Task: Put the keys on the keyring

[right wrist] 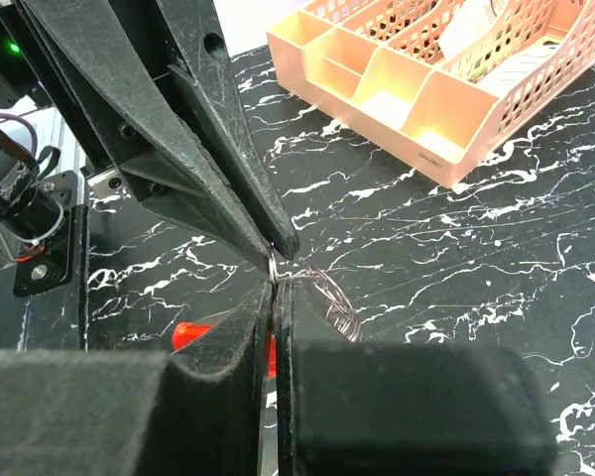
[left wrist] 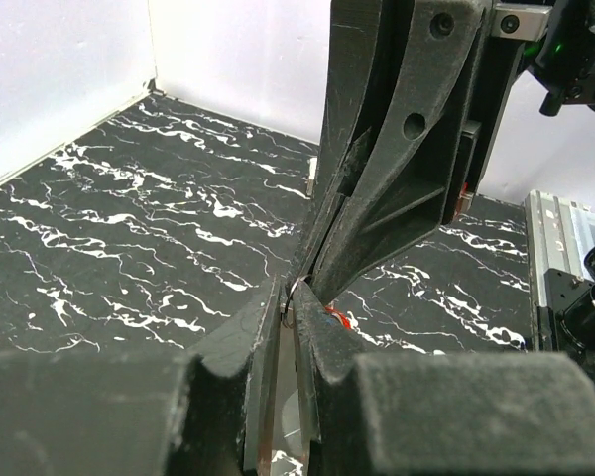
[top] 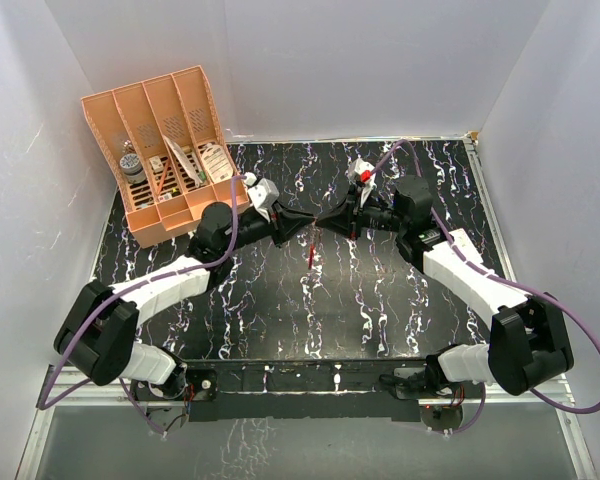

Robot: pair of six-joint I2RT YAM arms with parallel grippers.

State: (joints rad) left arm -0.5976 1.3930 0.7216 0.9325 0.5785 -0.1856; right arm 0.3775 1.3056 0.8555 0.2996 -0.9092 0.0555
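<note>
The right wrist view shows the right gripper pinching a thin silver wire loop, its fingers pressed together. All three views show the red elongated piece hanging under both tips. The fingers of the left gripper stand a slit apart; whether they grip, I cannot tell.

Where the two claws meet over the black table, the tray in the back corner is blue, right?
No, the tray is peach-orange, not blue; the top external view shows it. The left gripper and right gripper do meet tip to tip over the black table.
</note>
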